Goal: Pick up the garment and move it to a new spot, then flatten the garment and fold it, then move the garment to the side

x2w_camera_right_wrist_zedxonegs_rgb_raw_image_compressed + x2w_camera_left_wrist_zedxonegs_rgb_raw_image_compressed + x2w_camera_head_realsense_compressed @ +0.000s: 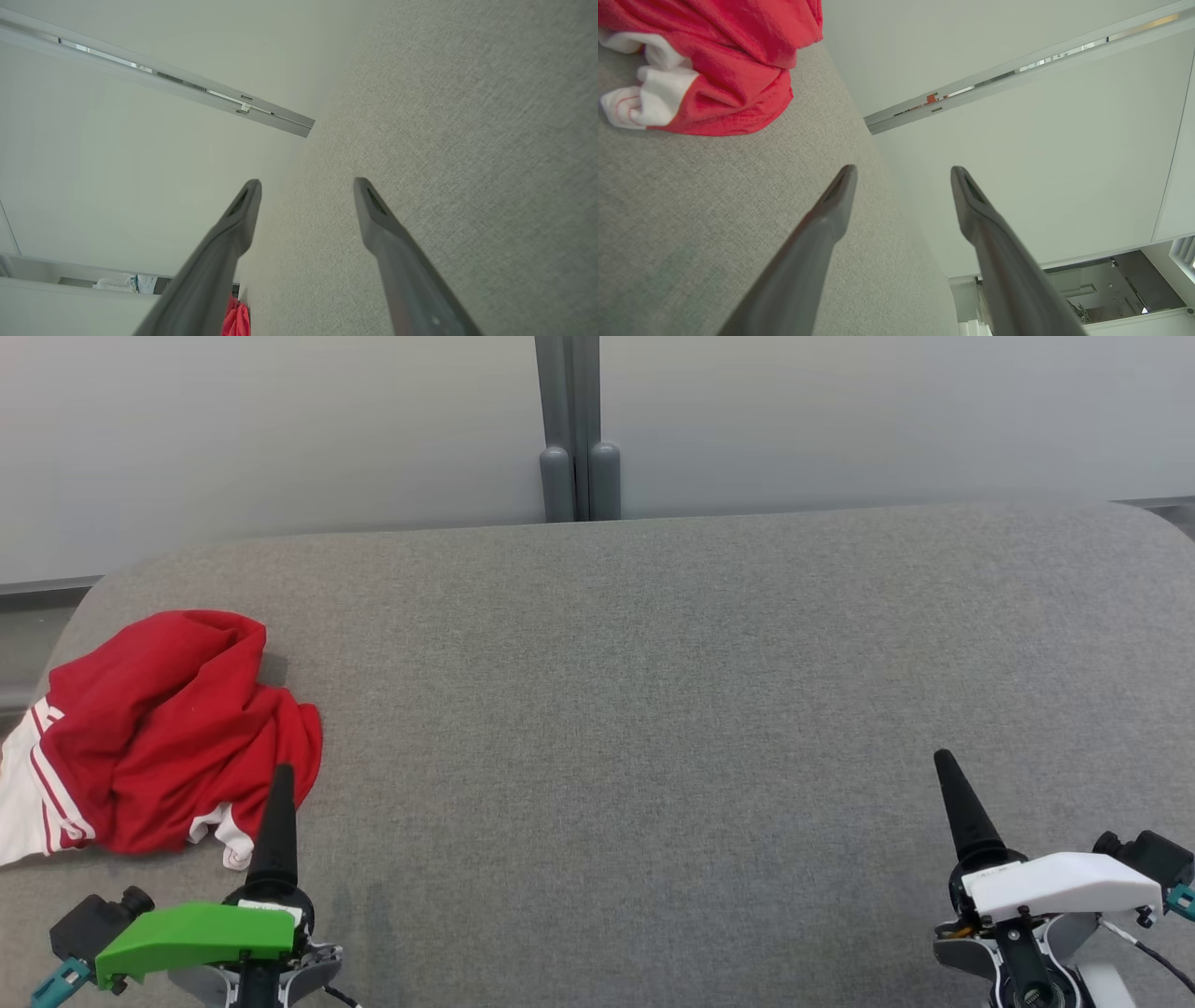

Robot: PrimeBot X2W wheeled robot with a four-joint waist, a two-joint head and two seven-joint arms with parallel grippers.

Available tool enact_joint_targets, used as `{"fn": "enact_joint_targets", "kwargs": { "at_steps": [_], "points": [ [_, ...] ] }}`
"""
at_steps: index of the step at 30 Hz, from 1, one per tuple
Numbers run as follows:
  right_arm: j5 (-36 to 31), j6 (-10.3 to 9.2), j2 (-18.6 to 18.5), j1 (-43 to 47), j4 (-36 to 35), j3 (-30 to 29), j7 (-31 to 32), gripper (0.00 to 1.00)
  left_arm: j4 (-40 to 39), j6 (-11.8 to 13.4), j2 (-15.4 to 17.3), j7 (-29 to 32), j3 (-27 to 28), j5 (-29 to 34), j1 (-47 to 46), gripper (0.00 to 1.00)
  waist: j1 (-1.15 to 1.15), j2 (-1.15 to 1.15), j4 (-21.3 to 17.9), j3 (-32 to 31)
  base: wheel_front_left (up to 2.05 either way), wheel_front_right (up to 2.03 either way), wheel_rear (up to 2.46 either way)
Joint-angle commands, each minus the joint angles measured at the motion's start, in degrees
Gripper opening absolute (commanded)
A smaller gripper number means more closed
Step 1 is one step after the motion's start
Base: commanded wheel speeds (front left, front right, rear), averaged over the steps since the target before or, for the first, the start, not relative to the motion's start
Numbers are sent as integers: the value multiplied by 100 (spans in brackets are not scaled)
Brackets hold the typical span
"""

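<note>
two dark-fingered grippers hang over a grey upholstered surface (pixel 653 709), each with its fingers spread wide and gripping nothing. the left gripper (pixel 903 170), under a green cover (pixel 196 933), sits at the near left. the right gripper (pixel 307 182), under a white cover (pixel 1064 882), sits at the near right, well apart from it. the garment (pixel 168 728), red with white striped trim, lies crumpled in a heap at the left of the surface, just beyond the left gripper.

a small white label (pixel 271 907) at the base of the left gripper is too small to read, as is an orange tag (pixel 931 98) on the pale rail (pixel 1017 70) seen from the left wrist camera.

from the head camera the garment's left side is cut off by the frame edge, and its folds hide what kind of garment it is. in that view each gripper's two fingers line up and read as a single dark spike, and the left one overlaps the heap's near right hem. the left wrist camera shows bare grey fabric between the fingers and the cloth. from the right wrist camera a scrap of red shows at the bottom edge, partly behind one finger. both arms are cut off at the near edge. a grey post (pixel 579 429) stands at the far side between pale wall panels.
</note>
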Motion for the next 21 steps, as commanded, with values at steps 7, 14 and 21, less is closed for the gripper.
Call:
{"fn": "enact_joint_targets", "kwargs": {
  "at_steps": [7, 14, 21],
  "points": [
    [-1245, 2, -37, -24, -264, 273, -209, 100, -297, -12, 30, -196, -167, 1213, -25, 100, 0, 0, -6, -1, 0, 0, 0],
    [-1854, 2, -42, 36, -273, 382, -359, 100, -401, -11, 33, -345, -266, 1960, 63, 100, 0, 0, -6, -13, 0, 0, 0],
    [-2419, 3, -46, 92, -381, 388, -495, 100, -484, 41, 38, -482, -427, 2596, 101, 100, 0, 0, 2, -18, 0, 0, 0]
  ]
}}
